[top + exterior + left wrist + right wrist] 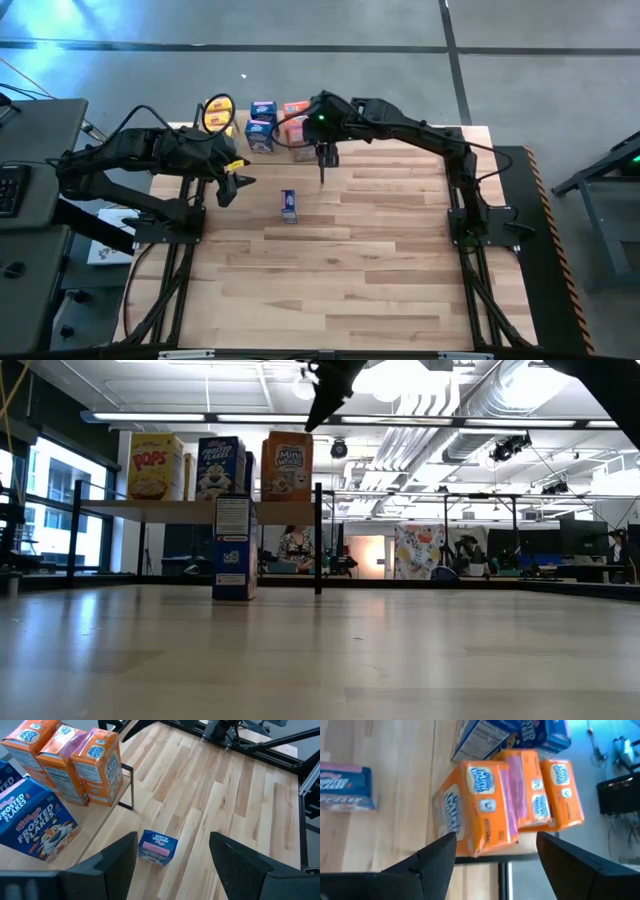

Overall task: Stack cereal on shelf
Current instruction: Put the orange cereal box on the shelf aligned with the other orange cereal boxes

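Cereal boxes on a shelf, one blue box on the desk.

Orange boxes stand on the shelf; a blue box stands on the desk. Right pincer hovers open, empty, above the orange boxes. Left pincer open, empty, nearby.

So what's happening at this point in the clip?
Two arms are stacking small cereal boxes on the shelf. Yellow, blue and orange boxes already stand there. The right end effector hangs open and empty by the orange boxes. One blue box stands on the table in front of the shelf, with the left end effector open above it, not touching.
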You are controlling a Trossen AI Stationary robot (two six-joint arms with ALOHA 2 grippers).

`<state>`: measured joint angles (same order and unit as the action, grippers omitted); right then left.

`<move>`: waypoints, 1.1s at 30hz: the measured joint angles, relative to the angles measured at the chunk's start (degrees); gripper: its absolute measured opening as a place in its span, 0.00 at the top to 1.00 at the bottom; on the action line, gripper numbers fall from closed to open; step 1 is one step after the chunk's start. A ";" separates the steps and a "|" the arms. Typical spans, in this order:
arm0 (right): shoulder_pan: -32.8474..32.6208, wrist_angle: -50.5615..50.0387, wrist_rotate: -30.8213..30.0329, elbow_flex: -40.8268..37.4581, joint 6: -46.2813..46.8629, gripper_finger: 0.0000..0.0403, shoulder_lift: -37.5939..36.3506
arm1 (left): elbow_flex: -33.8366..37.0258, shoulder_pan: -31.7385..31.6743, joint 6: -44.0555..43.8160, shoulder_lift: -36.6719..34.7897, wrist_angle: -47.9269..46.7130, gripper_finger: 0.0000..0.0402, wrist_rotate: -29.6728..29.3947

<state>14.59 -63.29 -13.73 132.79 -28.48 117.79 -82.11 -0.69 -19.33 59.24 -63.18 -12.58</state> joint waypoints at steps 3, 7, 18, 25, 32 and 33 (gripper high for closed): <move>0.00 -2.27 0.12 0.00 1.95 0.33 -0.58 | 0.00 0.01 0.00 0.00 0.03 0.41 0.00; 0.00 -6.29 0.47 0.00 5.40 0.33 -0.65 | 0.00 0.00 0.00 0.00 0.06 0.41 -0.02; -0.11 -7.61 3.85 -0.55 9.84 0.33 0.73 | 0.00 0.02 0.00 0.00 0.04 0.41 0.00; -0.68 -6.92 4.60 -0.59 10.48 0.33 1.80 | 0.00 0.01 0.00 0.00 0.04 0.41 0.00; -1.22 -5.81 4.74 -0.59 10.65 0.33 1.91 | 0.00 0.02 0.00 0.01 0.02 0.41 0.00; -1.30 -5.64 4.71 -0.59 10.68 0.33 1.91 | 0.00 0.00 0.00 0.00 0.03 0.41 0.00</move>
<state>13.29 -68.93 -9.02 132.20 -17.80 119.70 -82.11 -0.68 -19.33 59.24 -63.15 -12.58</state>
